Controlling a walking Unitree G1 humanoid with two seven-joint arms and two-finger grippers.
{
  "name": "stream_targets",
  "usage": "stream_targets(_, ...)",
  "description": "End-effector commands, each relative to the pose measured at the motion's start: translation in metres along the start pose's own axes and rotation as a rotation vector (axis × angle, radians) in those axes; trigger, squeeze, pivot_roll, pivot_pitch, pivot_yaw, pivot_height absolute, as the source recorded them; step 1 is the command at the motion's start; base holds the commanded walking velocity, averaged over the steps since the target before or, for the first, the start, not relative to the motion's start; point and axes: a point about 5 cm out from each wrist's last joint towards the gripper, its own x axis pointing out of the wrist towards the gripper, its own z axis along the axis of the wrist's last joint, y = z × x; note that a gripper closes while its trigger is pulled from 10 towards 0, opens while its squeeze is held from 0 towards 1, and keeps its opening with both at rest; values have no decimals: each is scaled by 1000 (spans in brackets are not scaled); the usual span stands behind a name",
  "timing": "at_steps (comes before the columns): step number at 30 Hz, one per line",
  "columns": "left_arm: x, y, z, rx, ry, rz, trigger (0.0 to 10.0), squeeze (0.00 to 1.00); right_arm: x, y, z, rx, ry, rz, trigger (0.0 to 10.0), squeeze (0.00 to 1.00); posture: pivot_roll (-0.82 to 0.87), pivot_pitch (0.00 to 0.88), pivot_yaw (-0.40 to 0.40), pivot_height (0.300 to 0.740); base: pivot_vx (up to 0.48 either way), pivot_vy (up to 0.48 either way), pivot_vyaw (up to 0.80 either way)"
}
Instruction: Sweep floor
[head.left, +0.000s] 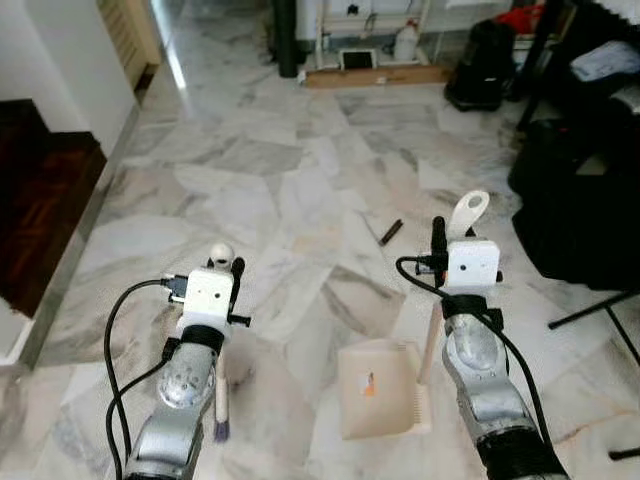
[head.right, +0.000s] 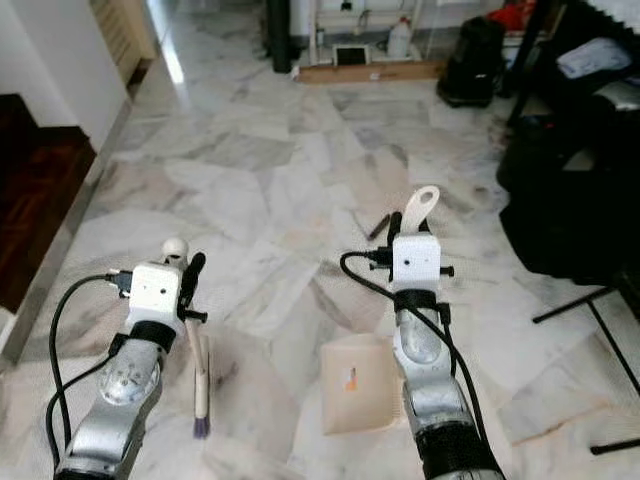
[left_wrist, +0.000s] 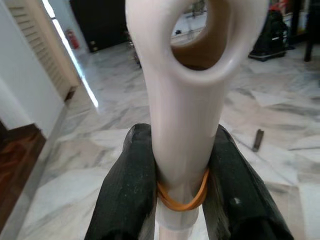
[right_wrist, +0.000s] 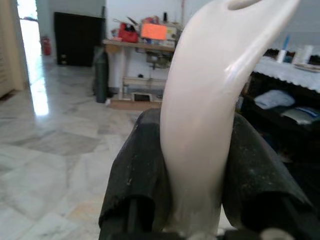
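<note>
On the left, the left gripper (head.left: 228, 268) is closed around the cream handle of a small brush (head.right: 198, 385). The brush hangs down beside the arm, and its dark bristles are close to the marble floor (head.left: 260, 180); whether they touch it I cannot tell. In the left wrist view the two black fingers (left_wrist: 127, 190) press the handle from both sides, just above an orange rubber band (left_wrist: 182, 199).

To the right of it, the dustpan (head.left: 378, 388) stands with its flat tray on the floor. The right gripper (head.left: 452, 235) is closed on the dustpan's upright handle.

Further ahead, a small dark object (head.left: 390, 231) lies on the floor, well apart from the dustpan. The tray looks empty, so I judge the sweeping has hardly begun: this object is not yet swept in.
</note>
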Motion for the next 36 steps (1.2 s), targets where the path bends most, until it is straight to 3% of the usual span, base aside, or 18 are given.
stream_targets(1, 0, 6, 4, 15, -15, 13, 10000, 0, 3, 3, 8, -4, -38, 9, 10000, 0, 64, 128, 20, 740, 409, 0, 0)
stream_targets(20, 0, 5, 3, 13, -12, 12, 10000, 0, 3, 4, 8, 13, -35, 8, 10000, 0, 64, 124, 19, 740, 406, 0, 0)
stream_targets(36, 0, 5, 3, 11, -9, 9, 10000, 0, 4, 4, 7, 15, -33, 6, 10000, 0, 65, 129, 19, 740, 406, 0, -555)
